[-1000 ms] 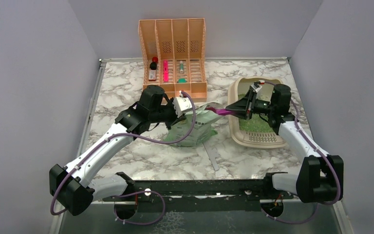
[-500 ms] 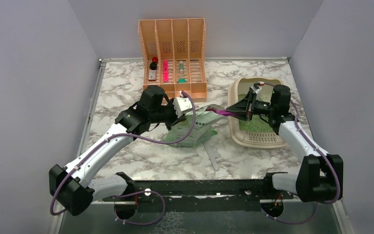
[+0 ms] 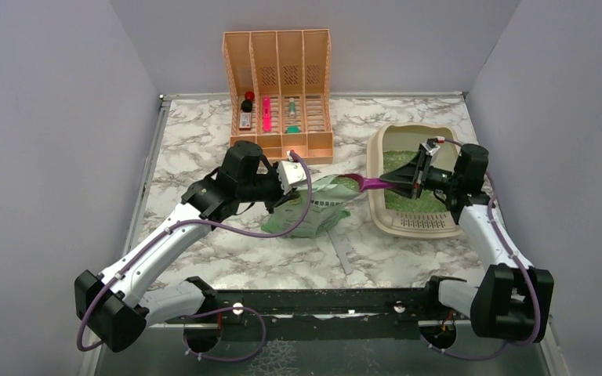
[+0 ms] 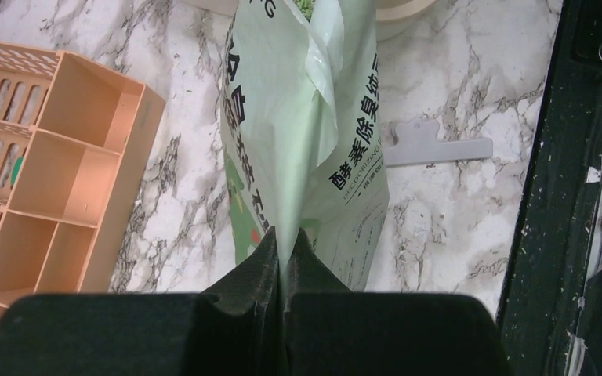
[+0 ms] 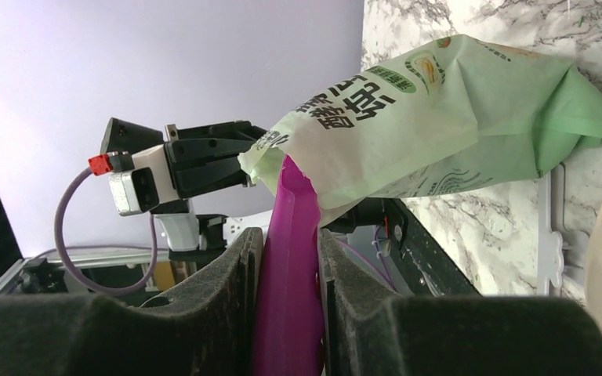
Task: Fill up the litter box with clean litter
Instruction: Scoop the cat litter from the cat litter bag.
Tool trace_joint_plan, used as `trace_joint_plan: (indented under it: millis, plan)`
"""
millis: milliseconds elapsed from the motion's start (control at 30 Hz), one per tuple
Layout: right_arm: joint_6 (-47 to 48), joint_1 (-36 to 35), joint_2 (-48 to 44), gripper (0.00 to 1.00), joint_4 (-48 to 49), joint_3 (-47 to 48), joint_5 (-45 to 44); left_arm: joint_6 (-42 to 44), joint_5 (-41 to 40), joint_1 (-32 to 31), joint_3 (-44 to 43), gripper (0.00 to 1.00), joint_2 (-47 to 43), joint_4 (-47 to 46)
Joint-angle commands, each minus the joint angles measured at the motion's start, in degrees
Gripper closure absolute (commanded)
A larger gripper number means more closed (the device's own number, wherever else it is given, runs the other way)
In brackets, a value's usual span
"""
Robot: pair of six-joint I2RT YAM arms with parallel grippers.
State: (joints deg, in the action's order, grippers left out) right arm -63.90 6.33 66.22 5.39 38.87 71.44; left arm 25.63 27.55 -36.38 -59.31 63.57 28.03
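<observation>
The beige litter box stands at the right with a layer of green clean litter in it. My right gripper hovers over its left rim, shut on the handle of a purple scoop. In the right wrist view the scoop reaches up into the mouth of the pale green bag. That bag lies in the middle of the table. My left gripper is shut on its upper edge and holds the mouth up. The fingertips pinch the thin film of the bag.
The peach file organizer stands behind the bag with small items in its slots. A grey flat strip lies on the marble in front of the bag. Grey walls close in on both sides, and a black rail runs along the near edge.
My right gripper has drawn back a little to the right with the scoop, still over the litter box's left rim. The left arm has shifted slightly left, still gripping the bag.
</observation>
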Motion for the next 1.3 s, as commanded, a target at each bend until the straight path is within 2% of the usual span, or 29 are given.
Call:
trace_joint_plan:
  millis: [0, 300, 633, 700, 867, 1267]
  plan:
    - [2.2, 2.7, -1.4, 0.99, -3.2, -0.7, 5.2, 1.1, 1.4, 0.4, 0.2, 1.00, -3.1, -0.5]
    - [3.6, 8.4, -2.1, 0.99, -5.2, -0.2, 8.9, 0.1, 8.5, 0.4, -0.5, 1.00, -2.5, 0.8]
    - [1.0, 10.7, -3.4, 0.99, -5.2, -0.9, 9.9, 1.5, 5.2, 0.4, -1.5, 1.00, -2.0, 1.8]
    - [3.0, 10.7, -4.2, 0.99, -9.1, 0.9, 7.5, 1.5, 5.5, 0.4, -2.0, 1.00, -1.5, 2.0]
    - [14.3, 10.6, -4.2, 0.99, -26.7, 9.9, 3.6, 0.9, 6.6, 0.4, -3.3, 1.00, 0.0, 2.2]
    - [16.7, 10.5, -4.0, 0.99, -34.1, 16.7, -1.4, 1.4, 3.5, 0.4, -6.6, 1.00, 0.3, 3.8]
